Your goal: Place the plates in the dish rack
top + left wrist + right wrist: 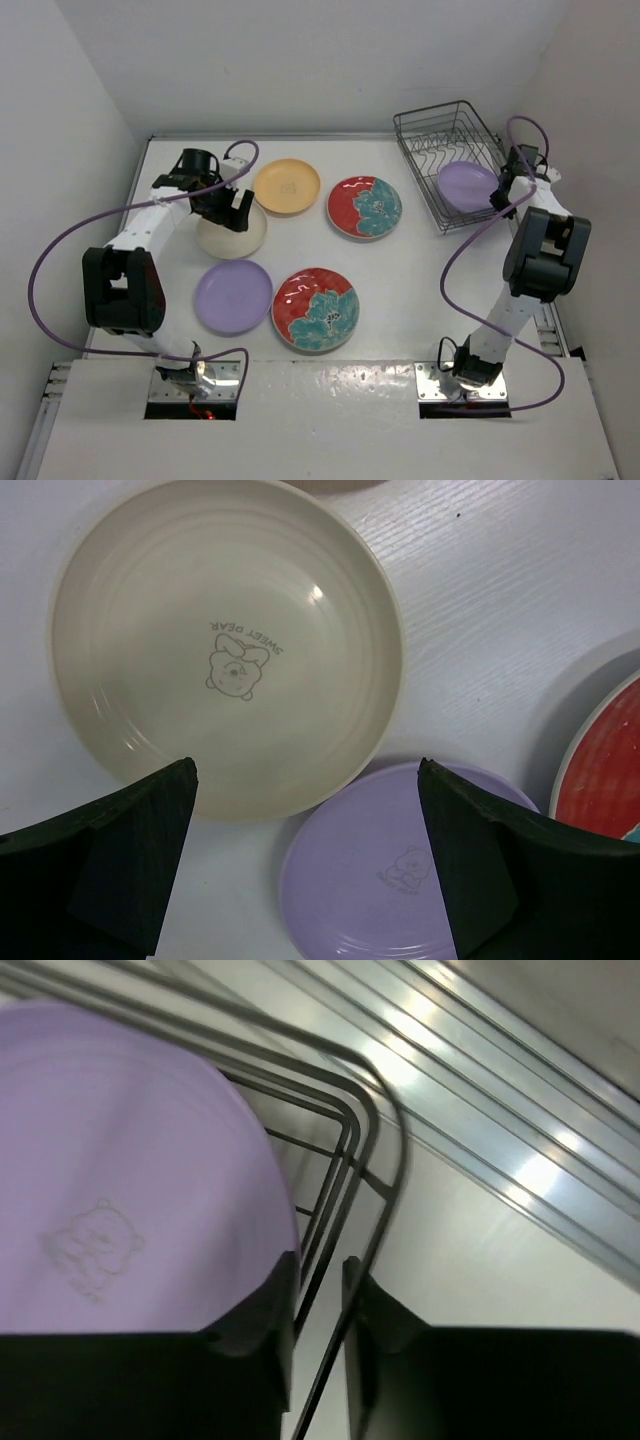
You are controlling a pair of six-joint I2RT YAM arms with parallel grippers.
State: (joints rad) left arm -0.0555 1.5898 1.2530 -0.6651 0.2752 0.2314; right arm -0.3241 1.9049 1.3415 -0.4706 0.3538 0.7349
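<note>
Lilac plate (465, 185) with faint bear print, tilted at near end of your rack (430, 140), rack running near-to-far, your right gripper (320, 1265) nearly closed by its rim, hold unclear, left gripper (307, 780) wide apart over cream plate (225, 640)

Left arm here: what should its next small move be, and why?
Probably lower the left gripper and close on the near rim of the cream plate. The jaws stand wide open above it, holding nothing, with that rim between them. A lilac plate lies close by, so descend straight.
</note>
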